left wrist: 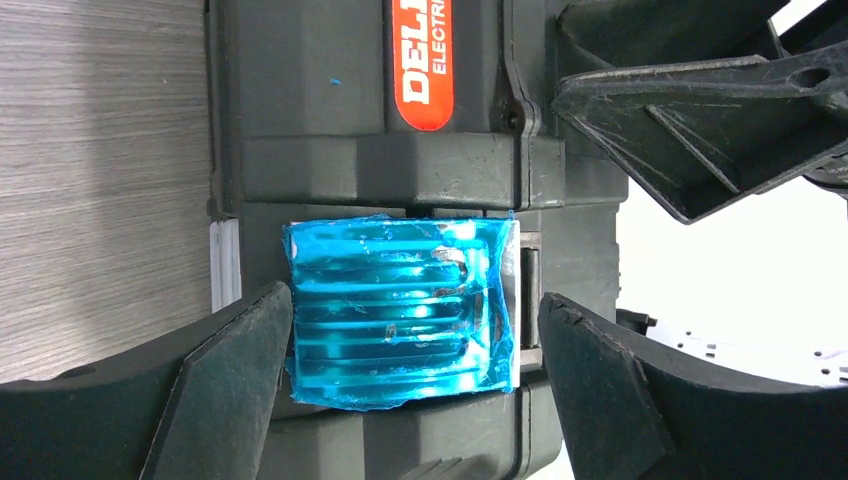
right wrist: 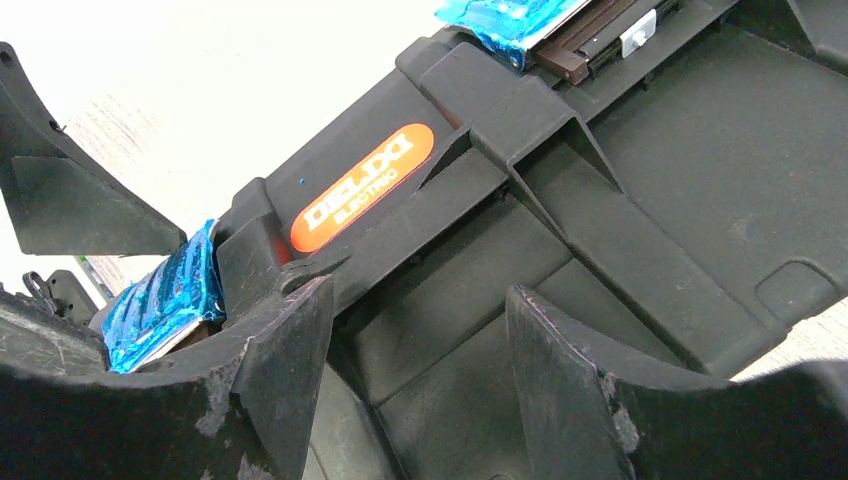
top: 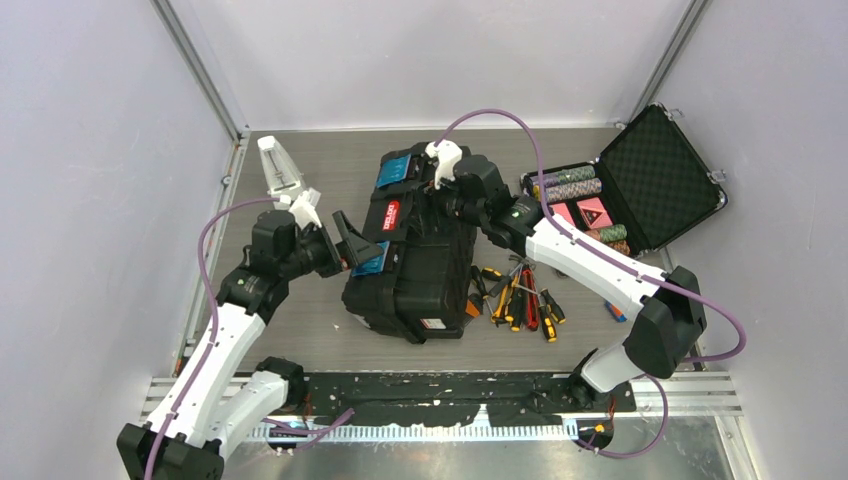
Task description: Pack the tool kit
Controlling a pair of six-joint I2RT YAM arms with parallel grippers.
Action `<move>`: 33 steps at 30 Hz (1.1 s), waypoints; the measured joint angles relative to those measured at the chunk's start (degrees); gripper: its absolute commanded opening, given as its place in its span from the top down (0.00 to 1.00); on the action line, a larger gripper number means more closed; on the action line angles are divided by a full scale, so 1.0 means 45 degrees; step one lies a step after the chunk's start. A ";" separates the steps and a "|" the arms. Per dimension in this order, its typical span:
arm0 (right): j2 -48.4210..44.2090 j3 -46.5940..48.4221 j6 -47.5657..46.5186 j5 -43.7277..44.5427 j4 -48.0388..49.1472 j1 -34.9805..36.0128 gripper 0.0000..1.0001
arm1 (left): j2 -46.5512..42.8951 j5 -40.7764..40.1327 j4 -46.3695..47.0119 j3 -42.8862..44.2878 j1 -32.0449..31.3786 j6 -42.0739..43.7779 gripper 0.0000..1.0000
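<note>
The tool kit's black toolbox (top: 415, 265) lies in the middle of the table, with its orange-labelled handle (left wrist: 423, 60) and two blue latches. My left gripper (left wrist: 415, 340) is open and straddles the near blue latch (left wrist: 400, 315). One finger sits close to the latch's left edge and the other stands off to its right. My right gripper (right wrist: 410, 330) hangs open just over the dark lid, beside the handle label (right wrist: 362, 188), and nothing is pinched between its fingers. Yellow and orange-black screwdrivers (top: 515, 300) lie loose to the right of the box.
A smaller foam-lined black case (top: 640, 185) with poker chips stands open at the back right. The far blue latch (top: 398, 170) faces left, like the near one. Grey walls and metal rails enclose the table on three sides.
</note>
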 measured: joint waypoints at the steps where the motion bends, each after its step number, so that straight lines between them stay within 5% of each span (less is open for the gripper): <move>1: 0.0000 0.0000 0.0000 0.0000 0.0010 0.0000 0.32 | 0.0000 0.0092 0.0034 -0.0024 -0.0005 -0.0029 0.10; 23: 0.0500 0.0024 0.0262 -0.0447 0.0874 0.0092 0.32 | -0.0500 0.2016 0.2589 -0.0092 -0.0559 -0.2098 0.21; 33: 0.0636 0.0019 0.0355 -0.0685 0.1107 0.0092 0.32 | -0.0097 0.1559 0.3230 -0.0083 -0.2584 -0.2385 0.31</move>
